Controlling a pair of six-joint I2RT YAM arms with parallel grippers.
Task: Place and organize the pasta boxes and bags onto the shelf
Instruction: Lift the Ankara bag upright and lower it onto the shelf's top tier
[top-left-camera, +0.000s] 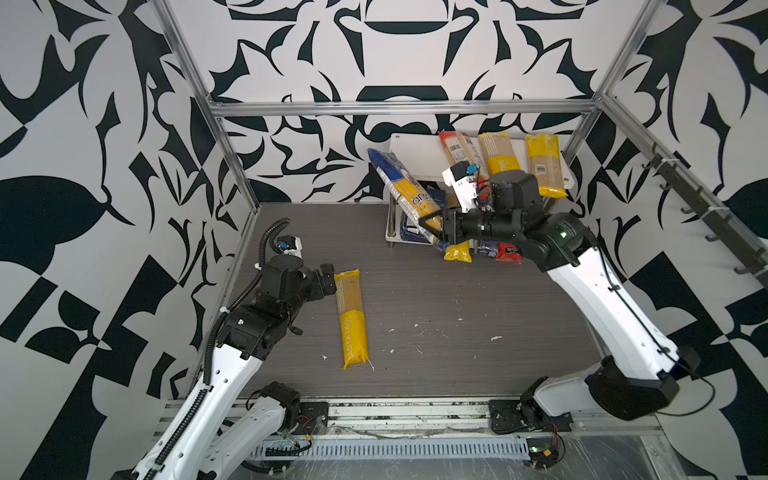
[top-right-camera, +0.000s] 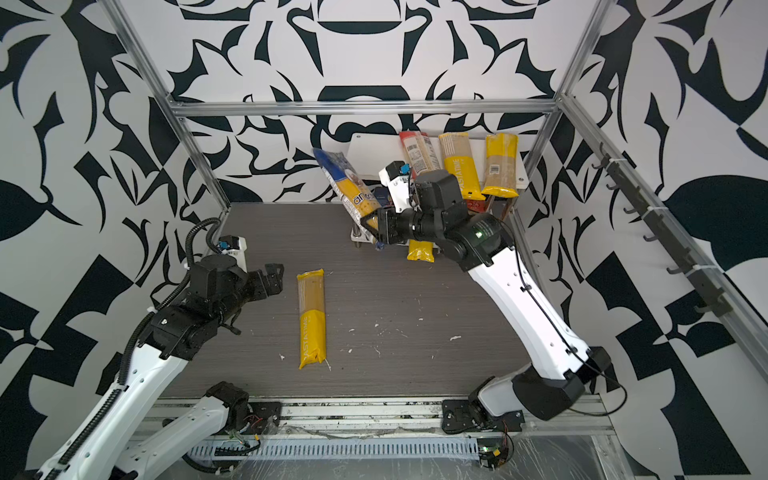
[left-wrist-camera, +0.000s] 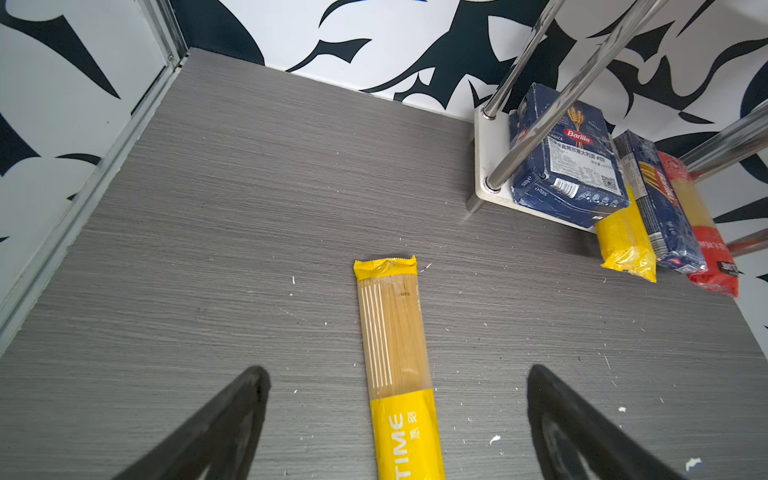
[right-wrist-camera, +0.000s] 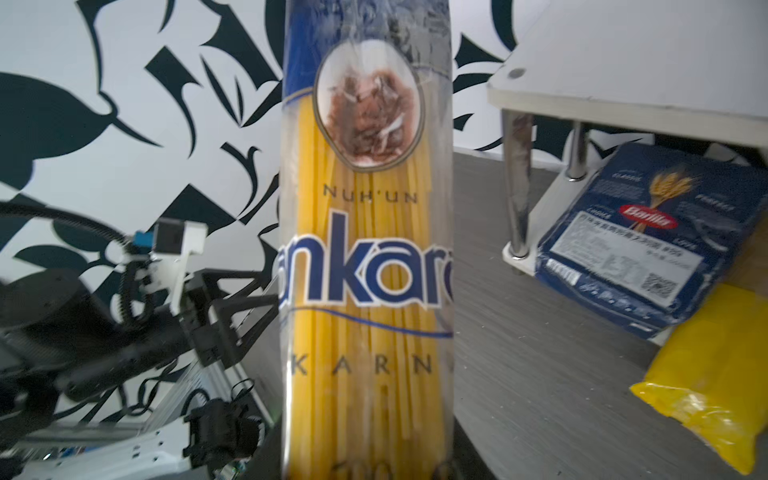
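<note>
Clamped in R gripper (top-left-camera: 432, 233) near its low end: ankara bag (top-left-camera: 398, 187), tilted, navy end up & leaning away from shelf (top-left-camera: 415, 160), just beside front corner post (right-wrist-camera: 517, 187); printed side square-on in R wrist view; on top tier, 3 bags side by side: red-ended bag (top-left-camera: 457, 151), shelved PASTATIME bag (top-left-camera: 498, 154), yellow-ended bag (top-left-camera: 544, 164); last 2 overhanging front edge; on bottom tier: wide Barilla box (left-wrist-camera: 569, 158) w/ white label, then narrow Barilla box (left-wrist-camera: 660, 208), then red bag (left-wrist-camera: 706, 249); yellow bag (left-wrist-camera: 623, 245) wedged btwn the 2 boxes, partly under wide 1; yellow bag, narrow box & red bag all poking out past front edge; flat on table (top-left-camera: 436, 299), well apart from shelf: loose PASTATIME bag (top-left-camera: 351, 318), 1 only; hanging by its far end, jaws spread wide, gripping nothing: L gripper (top-left-camera: 327, 279); in L wrist view 1 finger (left-wrist-camera: 232, 415) on either side of bag, neither touching it; can't tell how high off table.
</note>
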